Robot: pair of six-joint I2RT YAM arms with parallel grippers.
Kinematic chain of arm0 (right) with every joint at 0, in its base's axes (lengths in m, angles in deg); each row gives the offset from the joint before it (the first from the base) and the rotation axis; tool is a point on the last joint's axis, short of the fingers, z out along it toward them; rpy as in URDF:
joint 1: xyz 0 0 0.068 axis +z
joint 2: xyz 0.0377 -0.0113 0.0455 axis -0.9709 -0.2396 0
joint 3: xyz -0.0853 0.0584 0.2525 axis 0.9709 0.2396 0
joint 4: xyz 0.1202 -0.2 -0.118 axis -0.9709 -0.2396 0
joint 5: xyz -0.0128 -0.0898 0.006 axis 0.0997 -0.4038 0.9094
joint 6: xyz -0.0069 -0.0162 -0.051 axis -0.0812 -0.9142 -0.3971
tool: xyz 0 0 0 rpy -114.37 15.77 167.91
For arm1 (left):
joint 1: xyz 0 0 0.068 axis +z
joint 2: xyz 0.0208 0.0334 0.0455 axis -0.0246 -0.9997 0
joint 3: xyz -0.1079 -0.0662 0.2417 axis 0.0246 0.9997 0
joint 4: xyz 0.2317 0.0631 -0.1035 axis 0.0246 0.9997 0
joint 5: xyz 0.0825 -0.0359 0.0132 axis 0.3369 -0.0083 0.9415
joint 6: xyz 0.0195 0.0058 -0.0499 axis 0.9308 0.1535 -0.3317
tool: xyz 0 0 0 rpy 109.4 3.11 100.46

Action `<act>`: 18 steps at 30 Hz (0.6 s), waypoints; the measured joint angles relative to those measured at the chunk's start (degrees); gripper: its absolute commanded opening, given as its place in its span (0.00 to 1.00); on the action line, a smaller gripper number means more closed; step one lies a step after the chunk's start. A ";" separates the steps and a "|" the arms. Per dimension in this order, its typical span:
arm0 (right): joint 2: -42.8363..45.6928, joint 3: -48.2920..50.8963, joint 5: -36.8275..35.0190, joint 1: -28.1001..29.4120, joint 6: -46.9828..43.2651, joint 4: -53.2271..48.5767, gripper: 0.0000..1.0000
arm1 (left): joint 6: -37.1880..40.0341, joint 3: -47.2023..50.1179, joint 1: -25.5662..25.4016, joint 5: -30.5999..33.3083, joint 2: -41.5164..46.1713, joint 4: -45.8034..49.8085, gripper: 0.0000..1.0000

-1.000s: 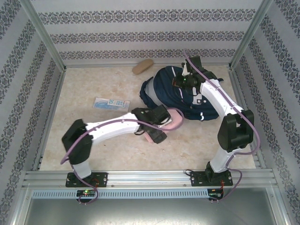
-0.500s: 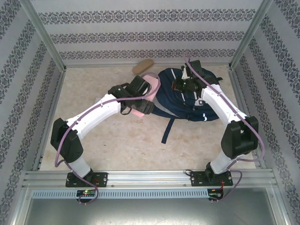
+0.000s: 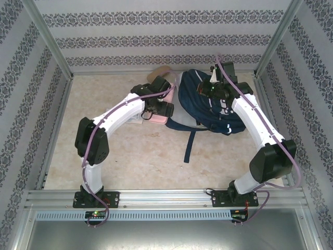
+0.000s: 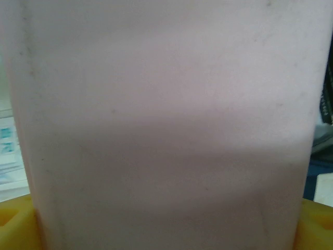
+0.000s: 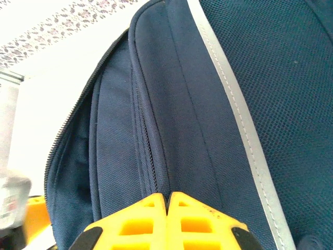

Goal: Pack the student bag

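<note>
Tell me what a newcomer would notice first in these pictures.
The big navy student bag lies at the far right of the table, with the right end effector pinching its fabric beside the open zipper. Just left of it, the left end effector holds a pink case.

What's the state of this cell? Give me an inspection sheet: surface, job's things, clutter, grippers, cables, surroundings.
Surface: beige marbled table, nothing spilled.
Job's things: student bag at far right, zip gaping, dark strap trailing toward the arms; pink case held at its left edge.
Clutter: tan oval object by the far wall; blue-and-white printed packet partly under the left arm.
Grippers: left gripper shut on the pink case; right gripper shut on a fold of the bag.
Cables: purple cable along each arm, no snag seen.
Surroundings: patterned wall panels, aluminium frame.
</note>
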 measured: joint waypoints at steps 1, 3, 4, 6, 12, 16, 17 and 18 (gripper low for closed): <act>0.00 -0.33 0.13 0.00 0.20 -0.17 0.00 | -0.66 -1.51 0.00 -0.72 -1.49 -0.07 0.77; 0.00 -0.57 0.24 -0.02 0.81 -0.31 0.00 | -2.45 -5.51 0.00 -2.86 -5.14 -0.09 0.77; 0.00 -0.57 0.28 0.00 1.09 -0.44 0.00 | -3.26 -7.21 0.00 -3.85 -6.58 -0.17 0.77; 0.00 -0.57 0.31 0.02 1.46 -0.63 0.00 | -5.07 -11.13 0.00 -6.27 -9.64 -0.35 0.77; 0.00 -0.57 0.26 0.37 2.32 -0.63 0.00 | -10.14 -20.22 -0.02 -11.15 -17.49 -1.53 0.77; 0.00 -0.57 0.24 1.05 2.75 -0.68 0.00 | -12.92 -22.73 -0.33 -12.52 -22.23 -2.93 0.77; 0.00 -0.57 0.26 1.18 2.78 -0.68 0.00 | -13.38 -23.10 -0.42 -12.63 -23.32 -3.10 0.77; 0.00 -0.57 0.28 1.33 2.82 -0.70 0.00 | -13.81 -23.61 -0.55 -12.61 -24.50 -3.08 0.77</act>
